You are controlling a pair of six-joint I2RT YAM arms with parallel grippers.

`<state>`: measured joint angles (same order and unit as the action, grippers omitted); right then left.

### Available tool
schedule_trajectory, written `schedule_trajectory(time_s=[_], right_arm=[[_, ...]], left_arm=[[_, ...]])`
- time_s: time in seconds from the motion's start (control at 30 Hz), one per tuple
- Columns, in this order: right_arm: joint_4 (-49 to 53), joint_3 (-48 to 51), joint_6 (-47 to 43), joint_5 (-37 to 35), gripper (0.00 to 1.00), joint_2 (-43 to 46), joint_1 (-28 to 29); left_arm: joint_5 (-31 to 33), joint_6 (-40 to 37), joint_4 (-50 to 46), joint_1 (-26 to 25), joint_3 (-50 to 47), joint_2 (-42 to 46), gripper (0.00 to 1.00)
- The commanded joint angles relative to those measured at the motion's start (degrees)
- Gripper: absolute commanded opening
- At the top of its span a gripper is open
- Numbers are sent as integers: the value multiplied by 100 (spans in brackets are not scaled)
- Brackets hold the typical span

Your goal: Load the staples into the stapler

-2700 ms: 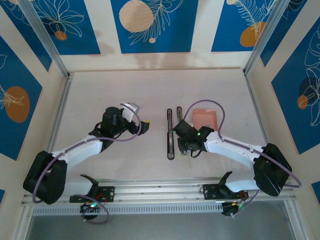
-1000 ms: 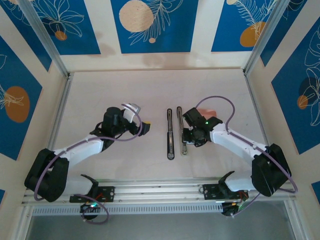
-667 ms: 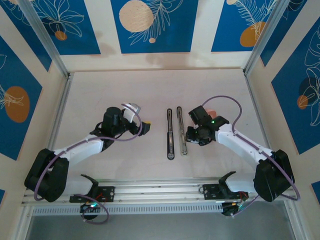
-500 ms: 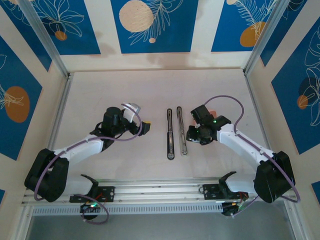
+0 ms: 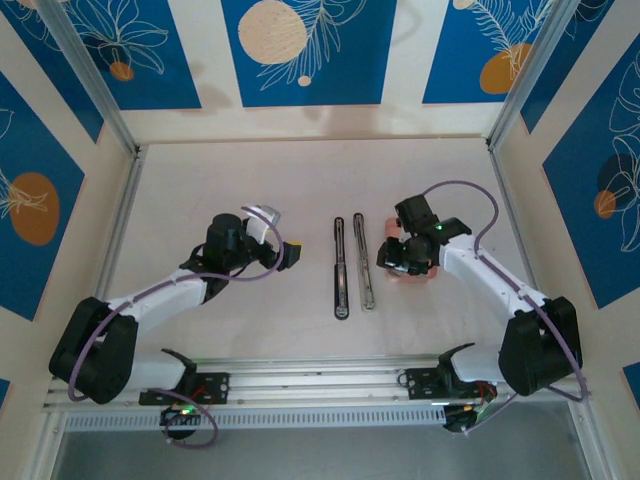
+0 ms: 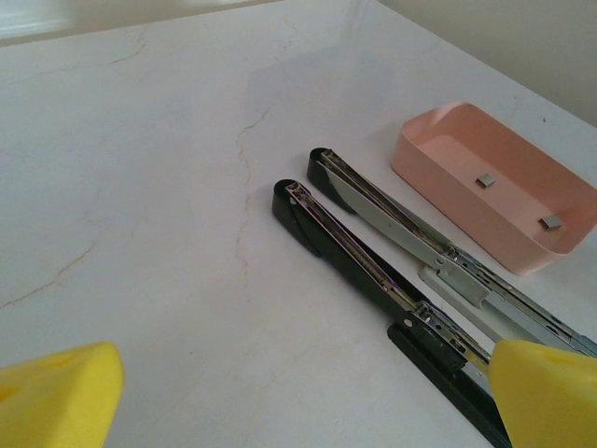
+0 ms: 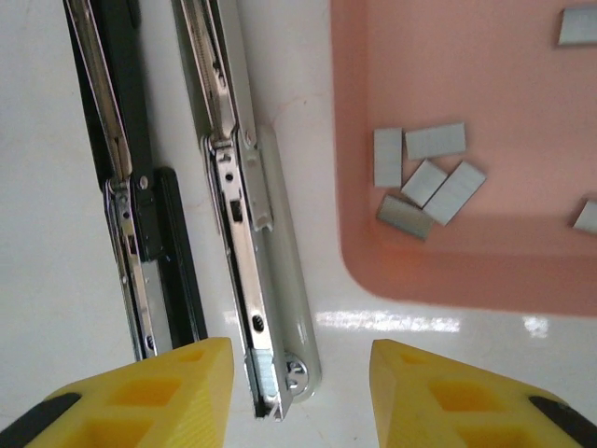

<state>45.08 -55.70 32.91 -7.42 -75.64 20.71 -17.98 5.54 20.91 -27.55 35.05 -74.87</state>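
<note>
Two slim staplers lie side by side mid-table, a black one (image 5: 340, 268) (image 6: 364, 266) (image 7: 117, 140) and a silver-white one (image 5: 363, 262) (image 6: 401, 224) (image 7: 233, 187) with its channel showing. Right of them is the pink tray (image 5: 415, 277) (image 6: 504, 238) (image 7: 373, 261), holding several short grey staples (image 7: 429, 177) (image 6: 486, 180). My right gripper (image 5: 393, 262) (image 7: 298, 373) hovers open over the silver stapler's near end and the tray's near-left corner, holding nothing. My left gripper (image 5: 290, 255) (image 6: 303, 401) is wide open and empty, left of the black stapler.
Pale marbled tabletop (image 5: 250, 180) stretches left of and behind the staplers. Metal frame posts and blue patterned walls (image 5: 310, 50) enclose the table. The aluminium rail (image 5: 320, 385) with both arm bases runs along the near edge.
My right gripper has shifted right and slightly back, off the silver stapler towards the tray, and its jaws have spread apart. The left arm has not moved.
</note>
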Motion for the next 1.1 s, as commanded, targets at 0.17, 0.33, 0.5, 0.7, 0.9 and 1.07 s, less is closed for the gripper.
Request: schedule_trajectory(time_s=[0.17,0.33,0.5,0.7,0.9,1.07], right_arm=[[430,-620,-539,186,45,-509,-609],[149,-618,-310,538,45,-522,-924],[-206,-497,374,838,46,-517,-1417],[-292,-477,947,892,46,-575,-1736],[19,-621,1300,968,45,-1025,-1663],[359,-847,1568,967,45,-1553,-1527]], left_arm=[[26,-61,186,-29,128,-125,100],[65,-103,143,-25,354,-335,100],[127,-128,65,-22,759,-719,100],[189,-123,37,10,1373,-1293,100],[85,-126,-423,61,2186,-1806,100],[45,-180,-743,178,2656,-2052,100]])
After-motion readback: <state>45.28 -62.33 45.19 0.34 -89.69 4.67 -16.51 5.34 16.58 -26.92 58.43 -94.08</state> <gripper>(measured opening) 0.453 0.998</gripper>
